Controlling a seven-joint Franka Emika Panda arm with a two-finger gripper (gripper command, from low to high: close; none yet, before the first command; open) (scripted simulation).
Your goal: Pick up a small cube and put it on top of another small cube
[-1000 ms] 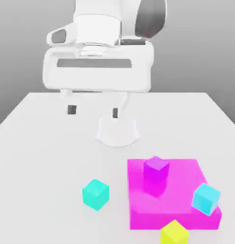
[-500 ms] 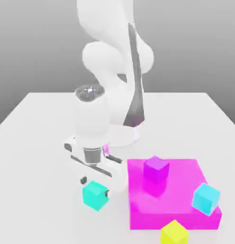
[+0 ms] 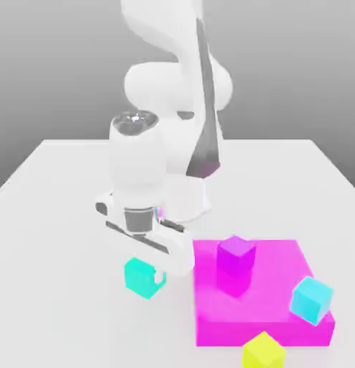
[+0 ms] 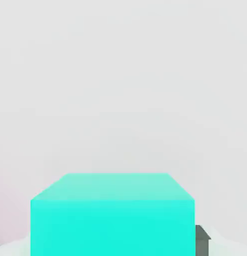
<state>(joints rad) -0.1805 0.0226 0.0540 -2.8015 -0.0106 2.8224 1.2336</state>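
while the gripper (image 3: 146,267) clamps the teal cube (image 3: 141,277) a little above the table (image 3: 58,215) just beside the magenta block (image 3: 274,316), lift straight up, avoiding the block's edge.

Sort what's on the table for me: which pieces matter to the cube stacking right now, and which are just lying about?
In play:
- teal cube, with the claw shut on it
- purple cube on the magenta slab, a likely base, though I can't be sure

Lying about:
- magenta slab
- light blue cube
- yellow cube
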